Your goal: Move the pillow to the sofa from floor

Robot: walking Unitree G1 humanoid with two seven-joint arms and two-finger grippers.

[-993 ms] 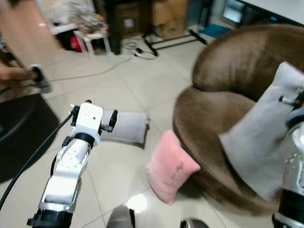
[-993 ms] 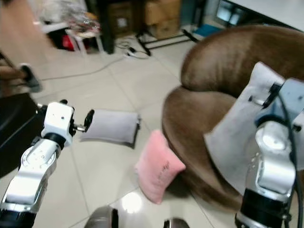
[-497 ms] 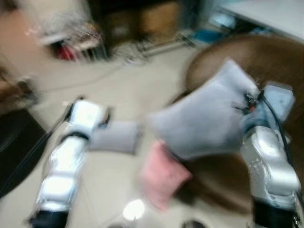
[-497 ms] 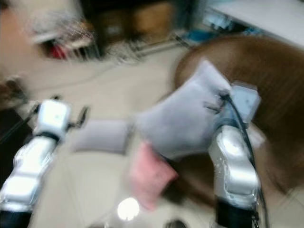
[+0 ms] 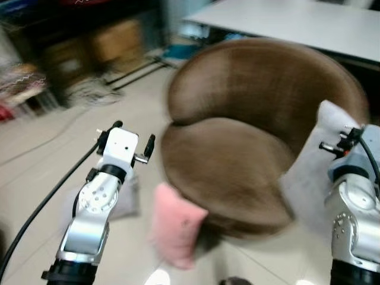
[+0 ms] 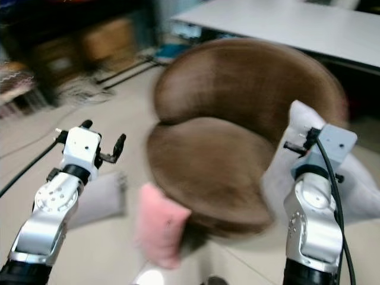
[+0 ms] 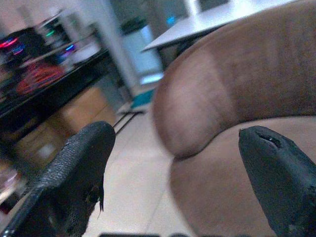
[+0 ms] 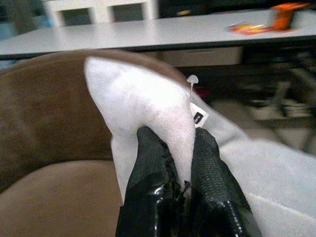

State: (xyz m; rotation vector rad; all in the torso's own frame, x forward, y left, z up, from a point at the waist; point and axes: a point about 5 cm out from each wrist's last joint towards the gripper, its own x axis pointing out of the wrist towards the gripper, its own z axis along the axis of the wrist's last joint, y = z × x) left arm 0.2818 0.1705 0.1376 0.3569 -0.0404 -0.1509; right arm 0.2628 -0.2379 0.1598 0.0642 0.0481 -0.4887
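My right gripper (image 8: pixel 182 165) is shut on a corner of a grey pillow (image 5: pixel 307 178), which hangs at the right side of the round brown sofa (image 5: pixel 237 160), against its rim. My left gripper (image 7: pixel 177 158) is open with nothing between its fingers and is raised at the sofa's left, pointing toward the backrest. A pink pillow (image 5: pixel 175 228) lies on the floor and leans on the sofa's front. Another grey pillow (image 6: pixel 98 199) lies flat on the tiles, partly behind my left arm.
A white table (image 5: pixel 297 24) stands behind the sofa. Cardboard boxes (image 5: pixel 113 41) and blurred clutter line the back left wall. A black cable (image 5: pixel 41 205) runs from my left arm across the tiled floor.
The view has swung so the sofa now sits in the middle. My right gripper, which held the grey pillow raised across the middle half a second ago, now holds it at the sofa's right side.
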